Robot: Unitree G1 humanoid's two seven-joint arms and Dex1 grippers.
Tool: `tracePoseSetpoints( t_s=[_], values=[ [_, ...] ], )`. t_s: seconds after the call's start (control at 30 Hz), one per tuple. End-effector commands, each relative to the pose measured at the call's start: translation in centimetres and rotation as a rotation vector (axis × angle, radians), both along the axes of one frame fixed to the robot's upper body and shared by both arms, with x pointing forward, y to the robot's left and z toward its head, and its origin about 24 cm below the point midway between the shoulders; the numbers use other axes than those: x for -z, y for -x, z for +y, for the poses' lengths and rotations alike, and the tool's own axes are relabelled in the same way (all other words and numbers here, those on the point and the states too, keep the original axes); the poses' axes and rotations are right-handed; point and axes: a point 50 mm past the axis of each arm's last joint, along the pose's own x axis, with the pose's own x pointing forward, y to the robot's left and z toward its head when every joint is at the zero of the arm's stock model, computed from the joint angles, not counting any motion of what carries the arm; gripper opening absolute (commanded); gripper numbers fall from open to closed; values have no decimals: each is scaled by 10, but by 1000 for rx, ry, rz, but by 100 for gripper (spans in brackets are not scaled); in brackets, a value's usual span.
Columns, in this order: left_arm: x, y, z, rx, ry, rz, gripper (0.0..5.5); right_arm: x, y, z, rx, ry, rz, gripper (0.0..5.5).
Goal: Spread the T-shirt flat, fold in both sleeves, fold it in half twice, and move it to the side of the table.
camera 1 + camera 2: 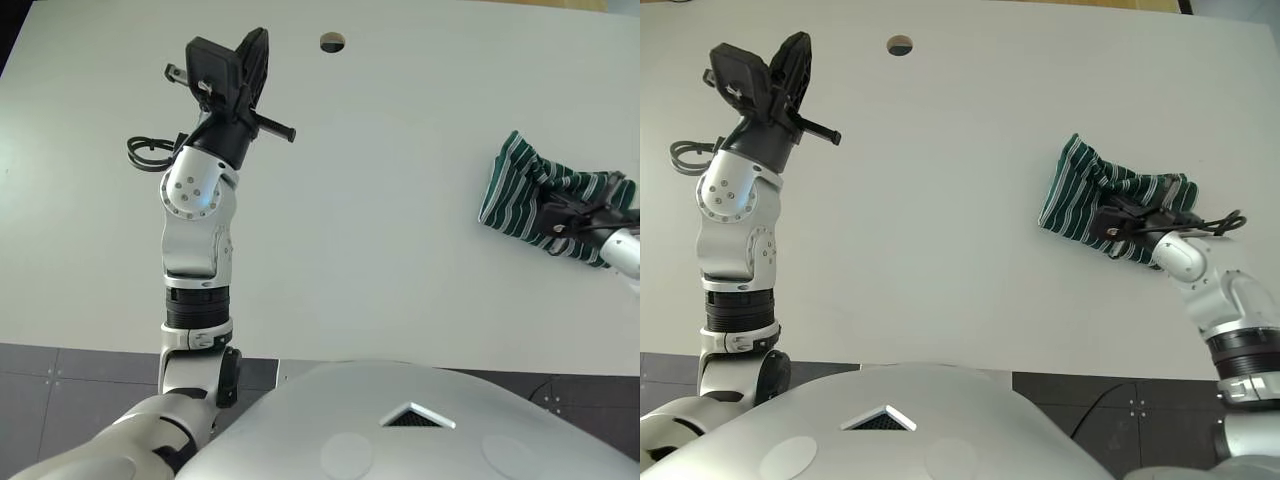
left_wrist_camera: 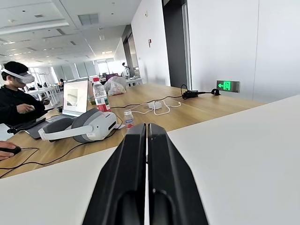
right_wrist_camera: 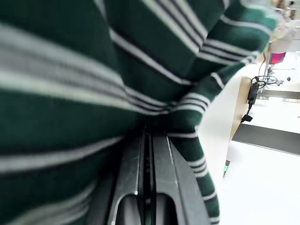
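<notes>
T-shirt, bunched at mid-right, is pinched by right gripper; left gripper, upper left, is closed empty. One-handed pulling may just drag it.

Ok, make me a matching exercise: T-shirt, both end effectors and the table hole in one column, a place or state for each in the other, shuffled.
Column one:
1. T-shirt
2. left end effector
3. right end effector
4. hole

Column two:
A. shut on the T-shirt
B. near the far edge of the table
C. bunched up on the table's right side
D. shut, empty, over the table's left side

Pairs: 1-C, 2-D, 3-A, 4-B.
</notes>
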Motion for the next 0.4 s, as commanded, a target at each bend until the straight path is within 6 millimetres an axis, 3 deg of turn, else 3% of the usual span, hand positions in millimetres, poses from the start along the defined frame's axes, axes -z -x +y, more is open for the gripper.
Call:
tracePoseSetpoints(
  t_s=[0.03, 0.1, 0.17, 0.23, 0.4],
  values=[
    [9, 9, 11, -56, -46, -32, 10, -80, -5, 38, -50, -402, -441, 12],
    [14, 20, 17, -81, -81, -75, 10, -98, 8, 52, -64, -534, -558, 12],
    [19, 31, 21, -93, -92, -93, 10, -102, 20, 60, -19, -616, -631, 12],
    [24, 45, 22, -118, -81, -111, 10, -90, 33, 70, 75, -645, -692, 12],
    [49, 70, 20, -150, -114, -84, 10, -66, 61, 94, 299, -925, -696, 12]
  ],
)
